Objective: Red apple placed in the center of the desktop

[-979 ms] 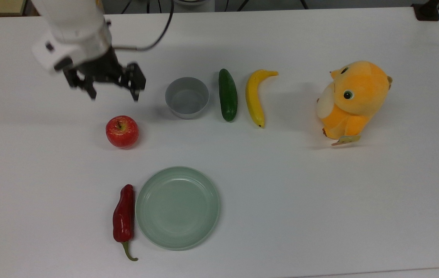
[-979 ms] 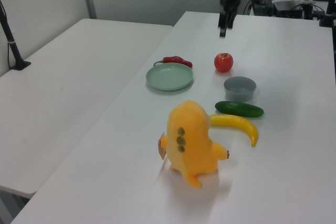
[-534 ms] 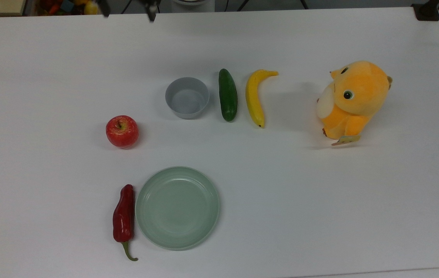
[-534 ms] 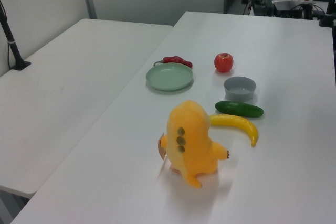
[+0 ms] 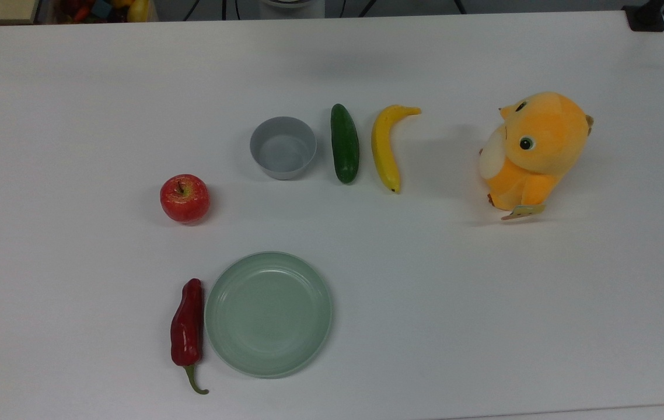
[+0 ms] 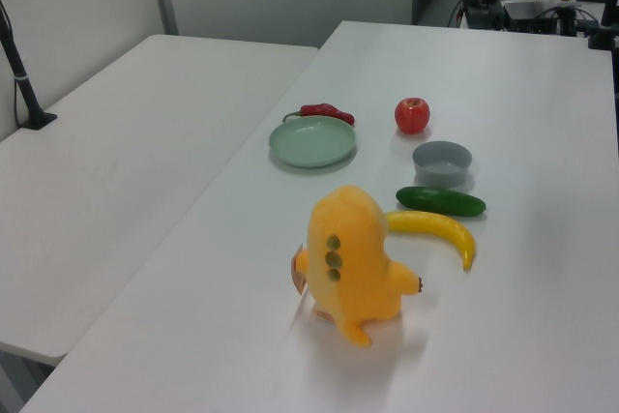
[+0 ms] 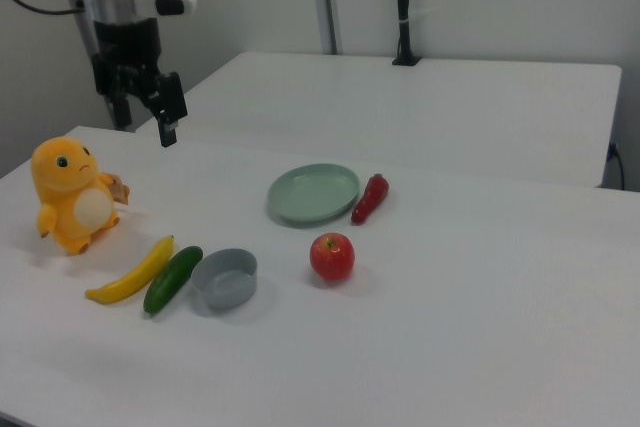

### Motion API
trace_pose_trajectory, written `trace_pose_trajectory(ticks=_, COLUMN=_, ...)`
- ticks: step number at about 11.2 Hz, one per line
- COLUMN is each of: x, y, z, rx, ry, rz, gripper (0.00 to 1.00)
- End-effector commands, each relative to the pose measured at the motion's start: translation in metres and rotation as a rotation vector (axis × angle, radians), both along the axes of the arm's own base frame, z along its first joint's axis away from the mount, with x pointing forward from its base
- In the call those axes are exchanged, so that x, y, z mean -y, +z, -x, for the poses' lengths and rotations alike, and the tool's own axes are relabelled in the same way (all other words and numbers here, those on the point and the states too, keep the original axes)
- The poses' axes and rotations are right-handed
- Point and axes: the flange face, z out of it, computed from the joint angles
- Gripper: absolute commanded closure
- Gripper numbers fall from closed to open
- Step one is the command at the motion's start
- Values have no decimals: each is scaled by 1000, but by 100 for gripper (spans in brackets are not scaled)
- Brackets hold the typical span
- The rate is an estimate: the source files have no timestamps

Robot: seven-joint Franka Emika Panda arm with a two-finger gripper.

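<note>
While my black two-finger gripper (image 7: 140,119) is hanging open and empty above the white matte desktop (image 7: 450,327), the glossy red apple (image 7: 332,256) is sitting beside the grey bowl (image 7: 225,278).

We count one round glossy red apple (image 5: 185,198), one long dark-red chili pepper (image 5: 187,328), one green cucumber (image 5: 344,143), one yellow banana (image 5: 387,144), one grey bowl (image 5: 283,147), one pale-green round plate (image 5: 268,313), one orange plush toy (image 5: 533,149).

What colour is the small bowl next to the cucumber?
Grey; the bowl shows best in the top view.
</note>
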Motion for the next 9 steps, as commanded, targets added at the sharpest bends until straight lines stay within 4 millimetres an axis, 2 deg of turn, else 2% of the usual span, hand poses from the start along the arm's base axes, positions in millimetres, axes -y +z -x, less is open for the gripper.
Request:
trace_pose_trajectory(ticks=1, x=-14, y=-17, z=5, rx=98, ry=60, rz=47, gripper=0)
trace_pose_trajectory(ticks=3, x=-7, y=-25, z=-14, rx=214, ry=161, rz=52, gripper=0)
trace_pose_trajectory(ticks=9, x=-6, y=-28, z=-16, rx=207, ry=174, rz=51, gripper=0)
